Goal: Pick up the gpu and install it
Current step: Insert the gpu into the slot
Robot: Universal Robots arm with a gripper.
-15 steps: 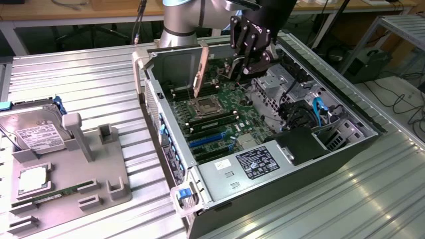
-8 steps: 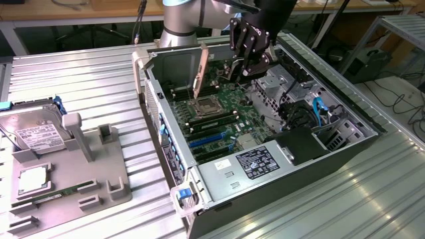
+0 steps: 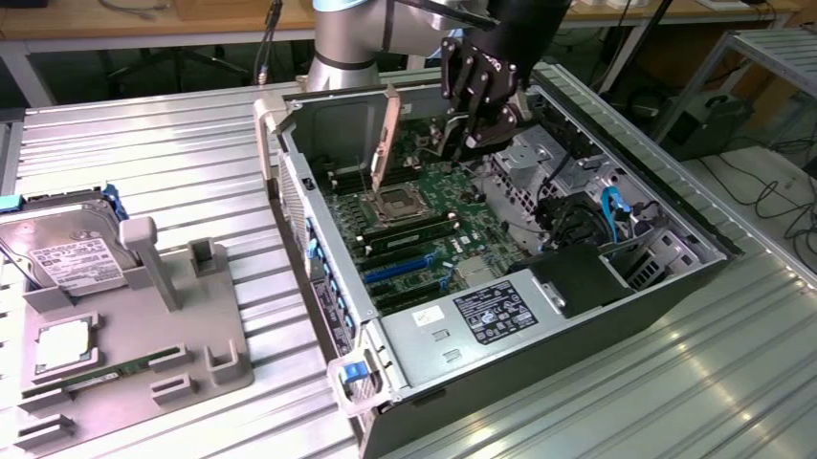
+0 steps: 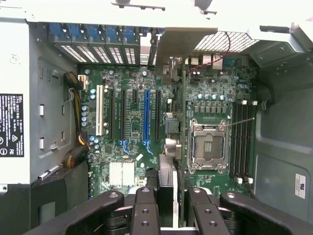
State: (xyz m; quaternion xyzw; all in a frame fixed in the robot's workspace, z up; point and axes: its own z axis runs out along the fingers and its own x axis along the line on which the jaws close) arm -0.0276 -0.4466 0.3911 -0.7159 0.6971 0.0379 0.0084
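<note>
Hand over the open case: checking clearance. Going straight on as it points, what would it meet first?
Likely the motherboard by its card slots, with the held gpu touching first; depth is unclear.

The gripper (image 4: 170, 196), itself cropped at the picture's edge, hides the gpu's (image 4: 167, 169) near end.

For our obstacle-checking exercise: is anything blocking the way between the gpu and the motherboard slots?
Nothing visible does. The hand holds the gpu edge-down over the motherboard, and the expansion slots beneath lie bare.
</note>
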